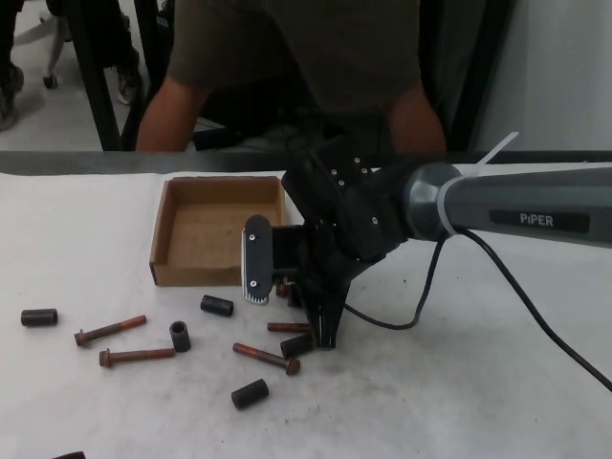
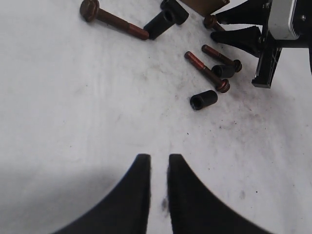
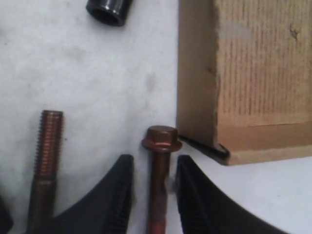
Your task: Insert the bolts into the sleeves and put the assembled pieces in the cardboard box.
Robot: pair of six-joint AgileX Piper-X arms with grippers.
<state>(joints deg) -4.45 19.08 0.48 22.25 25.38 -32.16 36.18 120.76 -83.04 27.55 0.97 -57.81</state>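
Only one piece of print to report: a short line of white lettering point(image 1: 537, 219), set on a dark strip point(image 1: 595, 223) along the grey forearm point(image 1: 564, 186) of the right arm, well behind the right claw point(image 1: 326, 337) and higher above the desk point(image 1: 478, 392) than it. Sits level and upright from the high view. Not read off here. Nothing else legible around that claw.
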